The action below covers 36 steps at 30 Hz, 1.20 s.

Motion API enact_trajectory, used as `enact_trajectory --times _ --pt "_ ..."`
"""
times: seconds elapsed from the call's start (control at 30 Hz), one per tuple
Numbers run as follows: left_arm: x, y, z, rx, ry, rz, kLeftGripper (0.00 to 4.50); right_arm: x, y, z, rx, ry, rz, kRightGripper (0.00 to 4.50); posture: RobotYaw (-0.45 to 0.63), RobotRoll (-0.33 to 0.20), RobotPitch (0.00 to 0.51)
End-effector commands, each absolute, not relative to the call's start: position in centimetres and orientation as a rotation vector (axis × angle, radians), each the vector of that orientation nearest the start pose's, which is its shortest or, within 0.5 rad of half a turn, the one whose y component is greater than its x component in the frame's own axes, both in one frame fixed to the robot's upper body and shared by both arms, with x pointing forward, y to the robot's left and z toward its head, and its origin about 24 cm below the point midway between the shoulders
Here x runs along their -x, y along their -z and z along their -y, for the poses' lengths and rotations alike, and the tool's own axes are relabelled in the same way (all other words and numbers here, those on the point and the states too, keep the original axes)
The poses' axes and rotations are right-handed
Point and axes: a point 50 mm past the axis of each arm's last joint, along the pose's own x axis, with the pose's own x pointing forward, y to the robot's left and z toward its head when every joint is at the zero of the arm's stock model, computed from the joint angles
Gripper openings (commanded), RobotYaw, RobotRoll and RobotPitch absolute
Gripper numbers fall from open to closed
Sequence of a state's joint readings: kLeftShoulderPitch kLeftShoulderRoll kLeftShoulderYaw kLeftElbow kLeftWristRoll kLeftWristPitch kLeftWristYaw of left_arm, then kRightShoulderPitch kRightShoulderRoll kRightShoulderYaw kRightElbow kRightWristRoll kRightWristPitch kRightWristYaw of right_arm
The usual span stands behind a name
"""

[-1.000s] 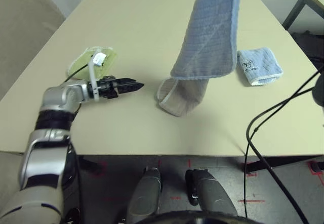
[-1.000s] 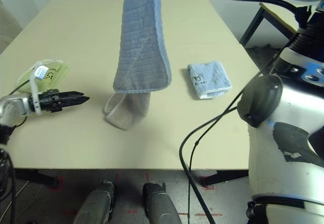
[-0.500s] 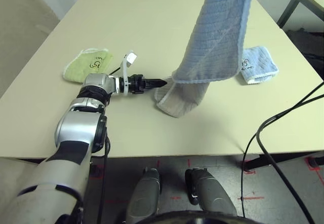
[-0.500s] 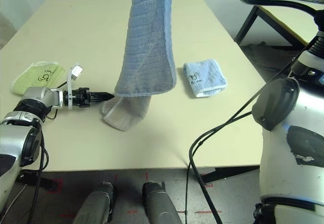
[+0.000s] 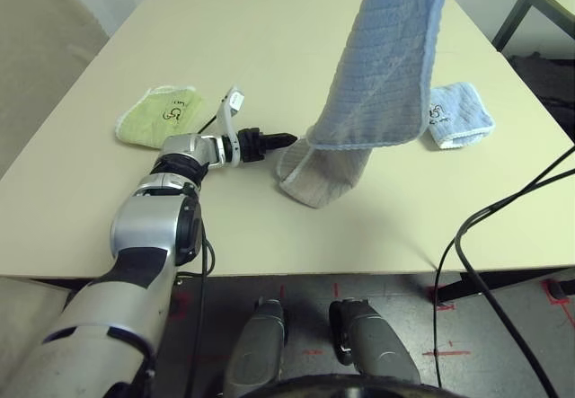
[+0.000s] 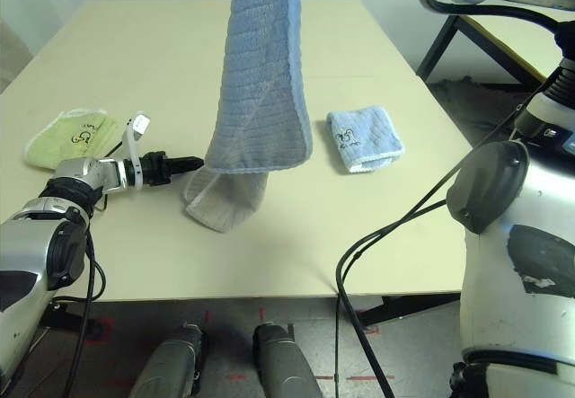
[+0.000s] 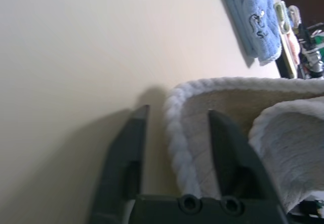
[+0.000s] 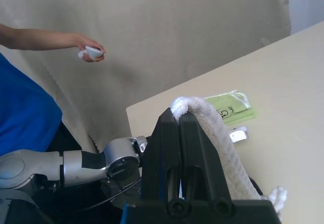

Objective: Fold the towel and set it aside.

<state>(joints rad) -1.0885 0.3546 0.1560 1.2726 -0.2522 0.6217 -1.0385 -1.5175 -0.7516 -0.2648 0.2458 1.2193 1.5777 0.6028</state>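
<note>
The towel (image 5: 377,66) hangs down in a long strip from above, its outer side grey-blue in the head views. Its beige lower end (image 5: 319,178), edged in white stitching, rests folded on the table. My right gripper (image 8: 178,118) is shut on the towel's top white edging (image 8: 202,113), high over the table. My left gripper (image 5: 286,137) lies low on the table at the left corner of the lower end. In the left wrist view its fingers (image 7: 126,143) stand slightly apart, open, with the white stitched edge (image 7: 177,133) between them.
A light green towel (image 5: 162,115) lies left of my left arm. A folded light blue towel (image 5: 458,119) lies right of the hanging strip. Black cables (image 5: 485,227) run over the table's right front edge. A person's arm (image 8: 50,39) holding a small device is off the left side of the table.
My left gripper has travelled right across the table to the towel's lower left corner, and its fingers now straddle the white edge. The hanging towel has stayed up.
</note>
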Motion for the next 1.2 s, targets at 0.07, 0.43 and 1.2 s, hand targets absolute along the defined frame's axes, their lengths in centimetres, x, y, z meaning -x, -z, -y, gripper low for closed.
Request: enact_trajectory --times 0.07,0.43,1.2 --pt "-37.6 -10.5 -16.6 0.539 0.866 -0.624 0.44 -24.6 -41.0 15.8 -0.139 -1.357 -0.116 0.0 -0.05 0.0 0.138" --pt "-37.4 -10.9 -17.6 0.596 0.856 -0.61 0.03 -24.9 -40.8 15.6 -0.143 -1.344 -0.118 0.0 -0.04 0.0 0.137" --pt "-36.4 -9.3 -15.7 0.583 0.907 -0.804 4.49 -24.7 -40.9 15.8 -0.138 -1.335 -0.094 0.0 -0.05 0.0 0.133"
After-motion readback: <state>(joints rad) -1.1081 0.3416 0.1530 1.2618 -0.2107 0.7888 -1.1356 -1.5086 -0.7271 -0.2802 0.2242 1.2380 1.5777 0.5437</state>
